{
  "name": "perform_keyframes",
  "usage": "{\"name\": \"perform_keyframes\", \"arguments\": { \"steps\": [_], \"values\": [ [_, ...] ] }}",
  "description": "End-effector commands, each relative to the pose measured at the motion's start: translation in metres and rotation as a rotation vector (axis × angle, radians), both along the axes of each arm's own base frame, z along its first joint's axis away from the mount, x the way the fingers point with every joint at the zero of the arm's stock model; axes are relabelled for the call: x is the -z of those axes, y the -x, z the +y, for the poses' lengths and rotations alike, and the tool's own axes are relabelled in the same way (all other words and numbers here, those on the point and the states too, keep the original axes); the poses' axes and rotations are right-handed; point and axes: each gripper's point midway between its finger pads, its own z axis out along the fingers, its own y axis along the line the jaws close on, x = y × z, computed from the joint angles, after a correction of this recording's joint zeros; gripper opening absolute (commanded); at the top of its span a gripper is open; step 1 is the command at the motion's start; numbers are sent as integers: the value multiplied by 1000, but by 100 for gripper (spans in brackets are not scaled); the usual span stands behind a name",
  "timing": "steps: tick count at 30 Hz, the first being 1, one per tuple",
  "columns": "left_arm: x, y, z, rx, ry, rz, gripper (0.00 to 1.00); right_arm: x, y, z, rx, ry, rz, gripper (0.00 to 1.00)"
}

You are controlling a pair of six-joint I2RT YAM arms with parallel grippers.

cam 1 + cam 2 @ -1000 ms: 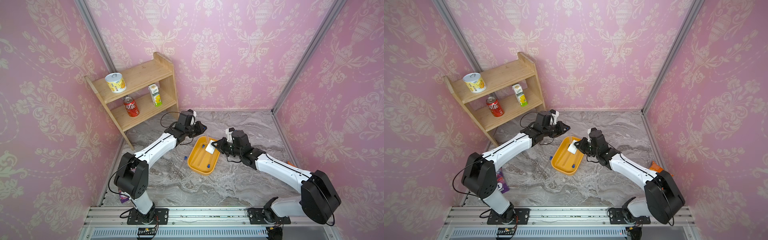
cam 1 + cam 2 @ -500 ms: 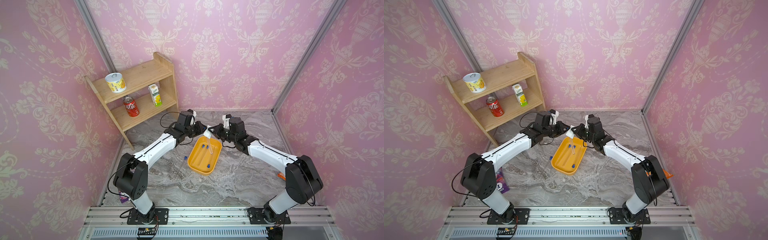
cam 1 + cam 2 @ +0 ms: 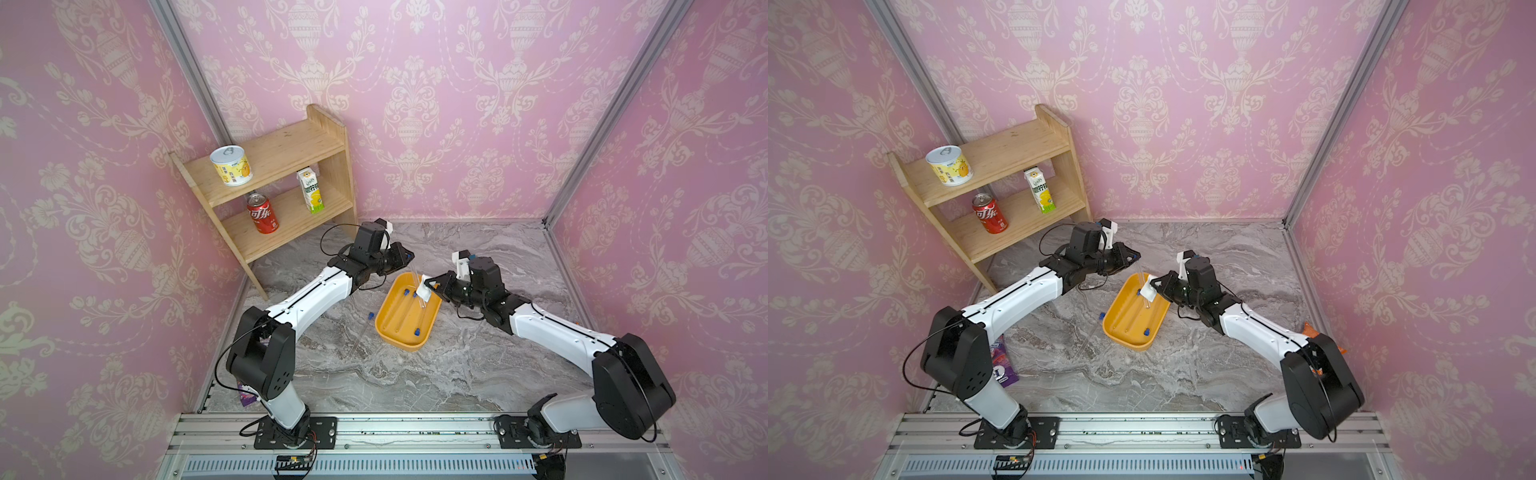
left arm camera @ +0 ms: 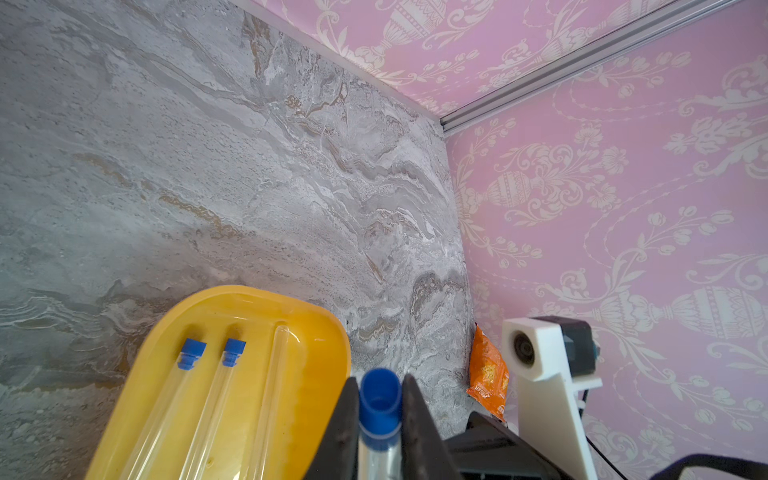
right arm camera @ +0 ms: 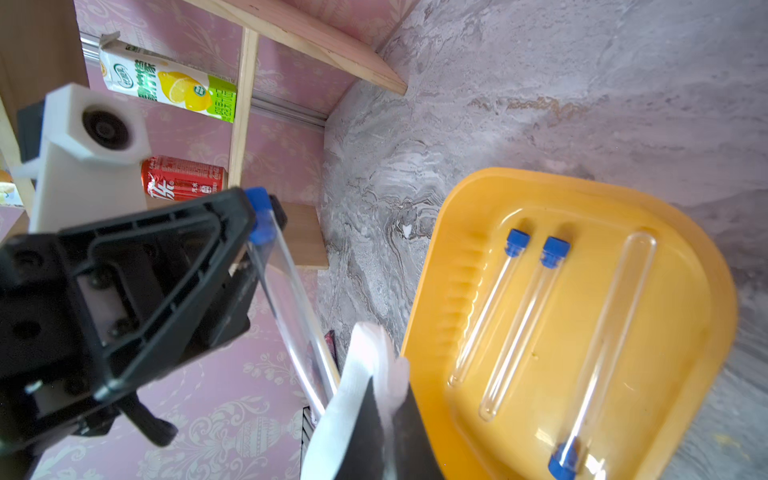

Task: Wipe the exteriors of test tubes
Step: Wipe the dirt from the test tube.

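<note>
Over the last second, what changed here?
The right gripper, shut on the white wiping pad, ran up along the held test tube toward the left gripper, then back down toward its far end over the yellow tray. Nothing was taken or let go. The left gripper kept its hold at the blue cap; the three tubes in the tray stayed put.

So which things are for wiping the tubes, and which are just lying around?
For the job: test tube in the left gripper; white wiping pad in the right gripper; three tubes in the yellow tray; one tube on the table.
Just lying about: wooden shelf, yellow tin, cola can, lemon drink carton, orange snack packet, purple packet.
</note>
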Motion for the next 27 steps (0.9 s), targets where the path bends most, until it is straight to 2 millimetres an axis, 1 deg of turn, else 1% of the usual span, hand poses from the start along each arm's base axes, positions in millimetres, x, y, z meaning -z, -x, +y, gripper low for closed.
{"name": "perform_keyframes", "arguments": {
  "steps": [1,4,6,8,10,13,18,27],
  "values": [
    [-19,4,0,9,37,-22,13,7,32,0,-59,51,-11,0],
    [-20,3,0,6,42,-25,13,22,49,-12,-42,80,12,0],
    [-21,3,-1,5,47,-26,13,27,55,-18,-33,90,13,0],
    [-21,4,-2,9,53,-22,13,30,59,-21,-29,94,14,0],
    [-23,5,-3,11,58,-24,13,29,58,-23,-24,99,10,0],
    [-24,7,-6,16,61,-22,13,34,56,-25,-22,126,26,0],
    [-23,13,-11,27,60,-20,13,24,49,-21,-15,88,8,0],
    [-21,16,-14,31,62,-16,13,2,38,-22,24,17,9,0]
  ]
}}
